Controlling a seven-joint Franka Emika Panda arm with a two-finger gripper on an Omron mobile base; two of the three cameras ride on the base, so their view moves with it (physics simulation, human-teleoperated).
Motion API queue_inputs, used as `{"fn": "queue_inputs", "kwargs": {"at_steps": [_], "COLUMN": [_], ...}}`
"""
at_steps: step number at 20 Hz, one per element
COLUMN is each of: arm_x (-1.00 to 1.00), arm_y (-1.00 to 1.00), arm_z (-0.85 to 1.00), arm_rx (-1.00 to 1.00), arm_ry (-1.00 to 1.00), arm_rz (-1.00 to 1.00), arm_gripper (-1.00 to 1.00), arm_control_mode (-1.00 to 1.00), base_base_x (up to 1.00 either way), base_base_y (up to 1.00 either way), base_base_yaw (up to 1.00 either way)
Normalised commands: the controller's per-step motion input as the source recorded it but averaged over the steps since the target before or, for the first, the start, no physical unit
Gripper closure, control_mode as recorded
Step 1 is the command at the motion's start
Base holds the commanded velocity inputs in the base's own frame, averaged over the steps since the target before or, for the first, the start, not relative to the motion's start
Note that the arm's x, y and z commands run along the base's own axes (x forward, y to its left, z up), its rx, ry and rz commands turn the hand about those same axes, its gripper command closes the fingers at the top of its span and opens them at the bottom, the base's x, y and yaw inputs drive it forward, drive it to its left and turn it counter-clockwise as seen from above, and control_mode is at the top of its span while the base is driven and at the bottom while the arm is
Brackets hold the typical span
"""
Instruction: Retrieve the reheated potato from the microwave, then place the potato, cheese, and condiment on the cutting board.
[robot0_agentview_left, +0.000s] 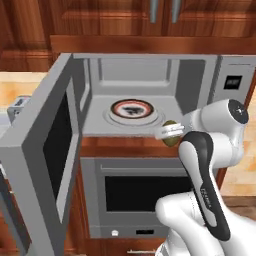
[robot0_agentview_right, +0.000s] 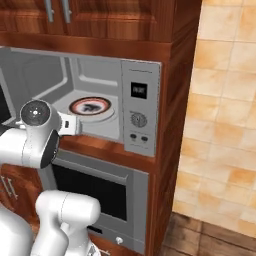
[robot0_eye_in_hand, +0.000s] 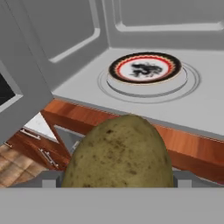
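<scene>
Gripper (robot0_agentview_left: 171, 133) is clamping the potato (robot0_eye_in_hand: 118, 155) just outside the open microwave (robot0_agentview_left: 150, 70), near its emptied plate (robot0_eye_in_hand: 145, 68); cutting board placement, cheese and condiment are seemingly remaining.

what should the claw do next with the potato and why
Probably draw the claw further back from the microwave: the potato sits between its fingers, already outside the cavity, and the plate is bare, so retrieval looks done.

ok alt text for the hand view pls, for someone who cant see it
A brown potato sits between the gripper fingers, close to the camera, just outside the open microwave. Behind it, a red-rimmed plate rests on the microwave's turntable.
</scene>
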Motion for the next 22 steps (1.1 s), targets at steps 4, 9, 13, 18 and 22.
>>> {"fn": "queue_inputs", "kwargs": {"at_steps": [4,9,13,18,22], "arm_x": [0.00,0.00,0.00,0.00,0.00], "arm_y": [0.00,0.00,0.00,0.00,0.00], "arm_z": [0.00,0.00,0.00,0.00,0.00], "arm_rx": [0.00,0.00,0.00,0.00,0.00], "arm_ry": [0.00,0.00,0.00,0.00,0.00], "arm_rz": [0.00,0.00,0.00,0.00,0.00], "arm_gripper": [1.00,1.00,1.00,1.00,1.00], "arm_control_mode": [1.00,1.00,1.00,1.00,1.00], "base_base_x": [-0.34,-0.41,-0.56,-0.66,-0.68], "base_base_y": [-0.32,-0.13,-0.11,-0.02,0.06], "base_base_yaw": [0.73,0.86,0.71,0.53,0.45]}}
